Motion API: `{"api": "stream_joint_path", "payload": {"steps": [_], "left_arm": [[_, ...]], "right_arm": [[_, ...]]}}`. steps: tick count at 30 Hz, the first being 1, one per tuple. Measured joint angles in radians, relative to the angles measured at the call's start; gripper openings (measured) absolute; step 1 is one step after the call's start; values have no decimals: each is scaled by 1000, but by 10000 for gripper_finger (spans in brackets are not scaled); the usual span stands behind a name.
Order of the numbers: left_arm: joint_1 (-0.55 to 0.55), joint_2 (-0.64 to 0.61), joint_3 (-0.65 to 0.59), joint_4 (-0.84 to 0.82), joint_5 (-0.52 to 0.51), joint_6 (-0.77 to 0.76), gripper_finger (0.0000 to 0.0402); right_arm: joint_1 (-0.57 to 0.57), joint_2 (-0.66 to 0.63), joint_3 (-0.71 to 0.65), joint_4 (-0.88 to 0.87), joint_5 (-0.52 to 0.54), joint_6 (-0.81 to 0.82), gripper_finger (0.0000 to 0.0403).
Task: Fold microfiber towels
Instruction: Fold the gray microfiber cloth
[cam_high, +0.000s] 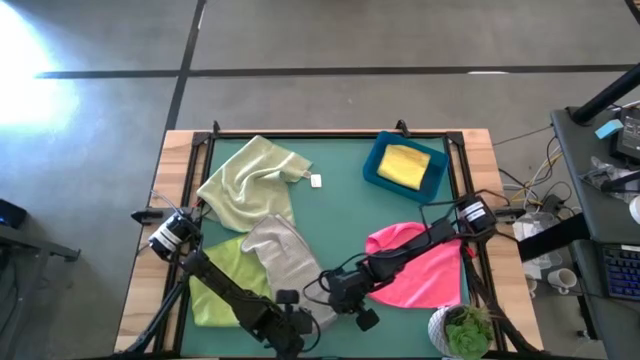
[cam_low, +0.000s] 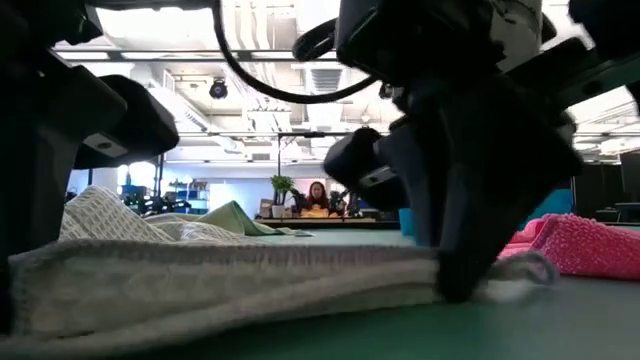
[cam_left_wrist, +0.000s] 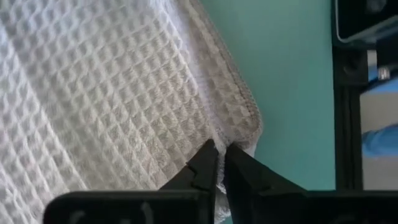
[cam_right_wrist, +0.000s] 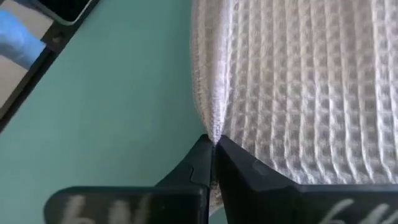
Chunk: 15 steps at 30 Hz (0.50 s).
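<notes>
Grey waffle-weave is what both arms are on right now: the light grey towel (cam_high: 288, 262) lies spread toward the near edge of the bench (cam_high: 340, 215), roughly mid-width, partly over the lime green towel (cam_high: 228, 280) on its left.

Left gripper (cam_left_wrist: 219, 163) is down at the towel's near edge, fingers pinched together on the hem right at a corner. Right gripper (cam_right_wrist: 212, 149) is at the other end of that same near edge, also closed on the hem. Both arms are stretched low and reach in from the sides toward the near middle of the bench, wrists tipped down at the cloth.

What worries me: both pinches look really shallow, just the stitched edge. If they lift or pull apart unevenly, I'd guess a corner slips out and the fold goes crooked. Dragging could also tug the lime green one along, since they overlap.

Pale green towel (cam_high: 252, 180) sits bunched at the far left, the yellow towel (cam_high: 404, 165) is in the blue bin (cam_high: 376, 160) far right, hot pink towel (cam_high: 425, 265) near right.
</notes>
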Motion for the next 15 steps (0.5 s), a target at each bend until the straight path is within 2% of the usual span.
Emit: {"api": "stream_joint_path", "payload": {"steps": [5,12,15], "left_arm": [[2,-36,10,12,11,-93,2],[10,-128,40,13,33,-186,1],[10,-179,71,14,39,-231,0]], "right_arm": [[-1,-91,3,-71,-1,31,9],[17,-197,31,-160,-10,225,9],[43,-228,74,-216,-7,260,9]]}}
